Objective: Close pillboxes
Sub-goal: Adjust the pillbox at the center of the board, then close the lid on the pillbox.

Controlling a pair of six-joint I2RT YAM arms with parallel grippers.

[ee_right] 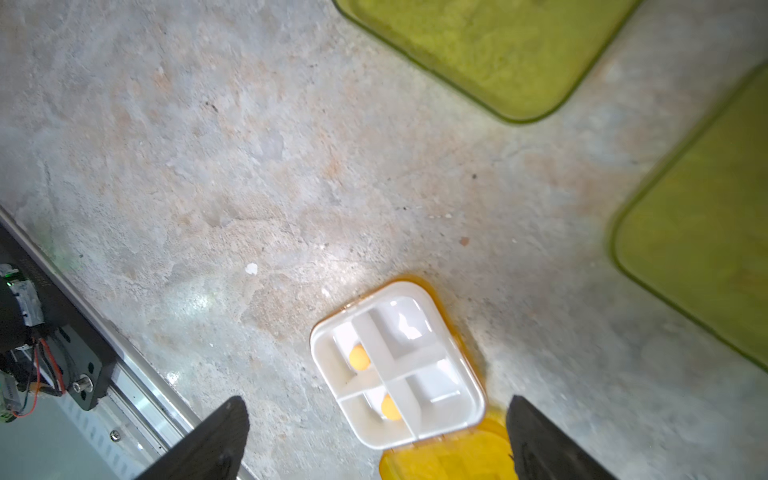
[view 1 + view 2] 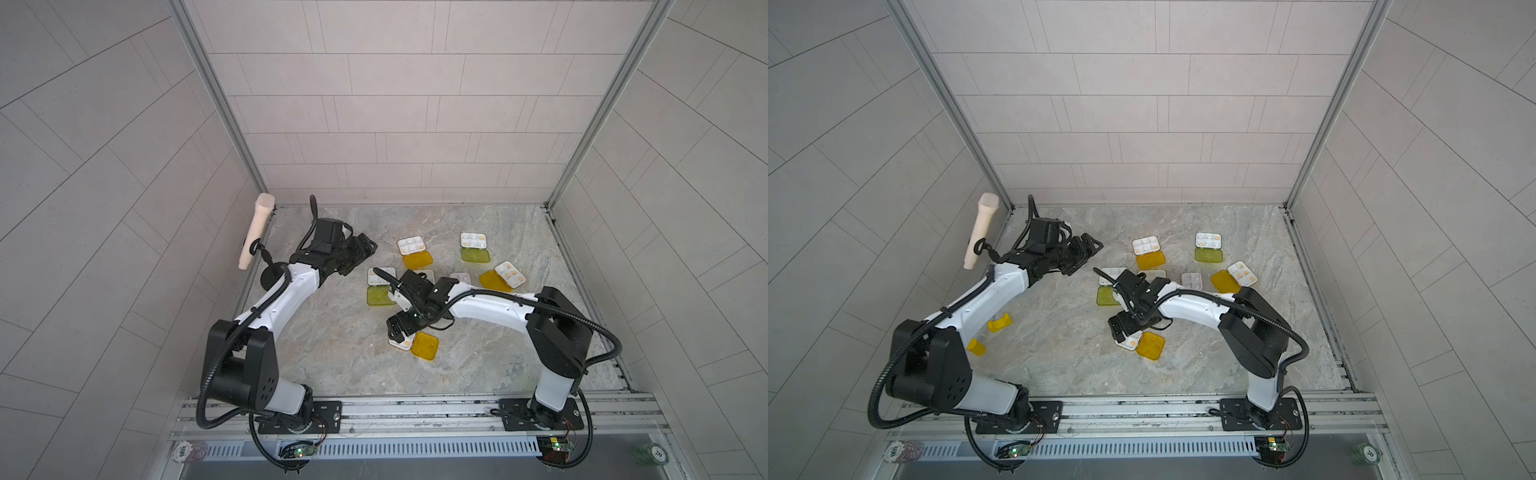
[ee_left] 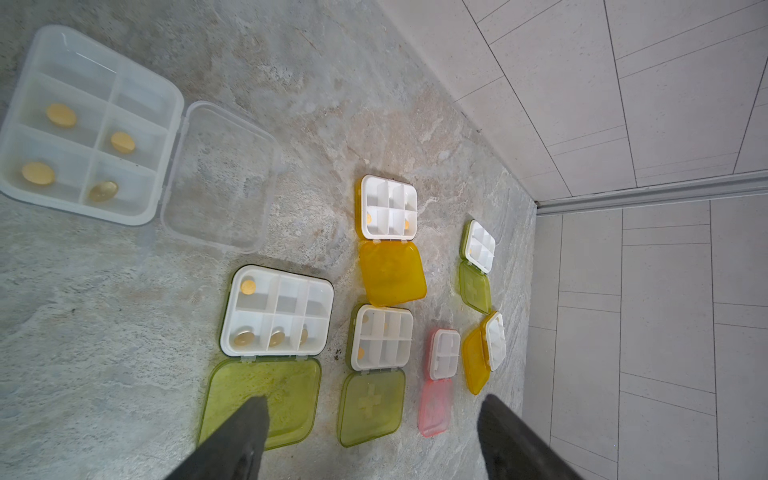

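Observation:
Several open pillboxes lie on the stone table (image 2: pixel 324 357), white trays beside flat lids. My right gripper (image 1: pixel 376 399) (image 2: pixel 398 330) hangs open just above the front pillbox (image 1: pixel 397 365) (image 2: pixel 401 343), whose orange lid (image 2: pixel 424 345) lies flat; the fingers straddle the tray without touching. My left gripper (image 3: pixel 374 399) (image 2: pixel 365 247) is open and empty at the back left. Its wrist view shows a clear pillbox (image 3: pixel 89 124), a yellow-green one (image 3: pixel 277 311), an orange one (image 3: pixel 388 208) and a pink one (image 3: pixel 444 353).
A beige microphone (image 2: pixel 256 230) on a stand rises at the table's left edge. Two small yellow pieces (image 2: pixel 999 323) (image 2: pixel 976 347) lie under the left arm. Walls close three sides and a metal rail (image 2: pixel 415 409) runs along the front.

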